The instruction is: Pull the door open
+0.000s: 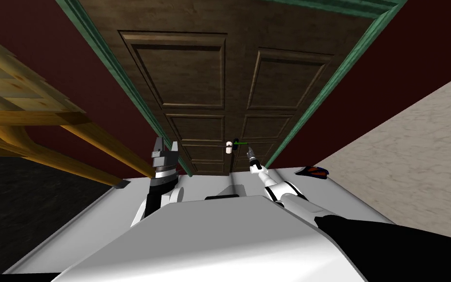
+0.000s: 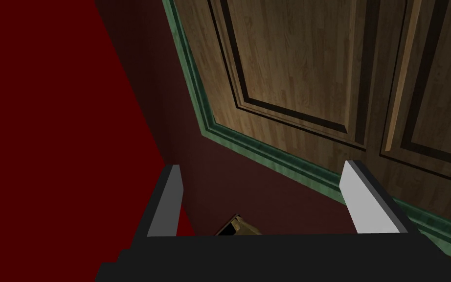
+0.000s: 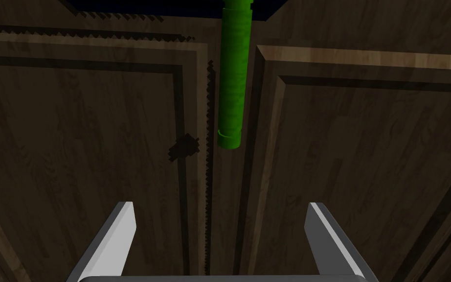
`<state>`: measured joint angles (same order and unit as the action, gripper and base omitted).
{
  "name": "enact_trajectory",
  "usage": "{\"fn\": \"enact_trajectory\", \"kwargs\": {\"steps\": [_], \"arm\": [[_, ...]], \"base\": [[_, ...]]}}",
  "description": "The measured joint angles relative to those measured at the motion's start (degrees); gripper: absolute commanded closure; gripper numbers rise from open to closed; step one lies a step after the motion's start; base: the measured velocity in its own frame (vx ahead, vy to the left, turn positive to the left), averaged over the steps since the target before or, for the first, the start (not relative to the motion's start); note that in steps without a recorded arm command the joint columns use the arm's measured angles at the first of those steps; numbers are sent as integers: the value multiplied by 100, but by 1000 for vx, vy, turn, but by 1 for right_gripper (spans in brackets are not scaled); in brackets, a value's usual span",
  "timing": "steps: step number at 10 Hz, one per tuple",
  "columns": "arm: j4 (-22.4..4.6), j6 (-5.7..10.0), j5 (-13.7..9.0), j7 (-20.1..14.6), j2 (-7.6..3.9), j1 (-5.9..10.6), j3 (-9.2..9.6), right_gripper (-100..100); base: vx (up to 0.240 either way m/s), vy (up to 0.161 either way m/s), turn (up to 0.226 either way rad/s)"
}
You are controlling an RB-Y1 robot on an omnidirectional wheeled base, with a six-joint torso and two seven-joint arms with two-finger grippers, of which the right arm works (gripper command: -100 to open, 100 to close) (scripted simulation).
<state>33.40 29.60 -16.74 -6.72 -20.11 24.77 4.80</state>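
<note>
The right pincer is held with its fingers apart and nothing between them, pointed straight at the brown panelled door. Ahead of it a green handle, a round bar, runs along the strip between two door panels, clear of both fingers. A small white cylinder sits just beside the handle. The left pincer, likewise spread and holding nothing, is raised near the door's green frame, by the dark red wall. Further left stands a timber structure; a pale wall stretches away on the right.
</note>
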Motion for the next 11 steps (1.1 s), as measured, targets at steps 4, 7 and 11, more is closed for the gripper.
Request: {"fn": "enact_trajectory", "kwargs": {"steps": [4,7,11], "arm": [[51,3,-241,28,-229,-139,-8,-100],[126,5,-551,53,-480,-265,20,-100],[278,9,-786,110,-491,-289,139,100]], "base": [[62,9,80],[150,-26,198],[126,17,138]]}}
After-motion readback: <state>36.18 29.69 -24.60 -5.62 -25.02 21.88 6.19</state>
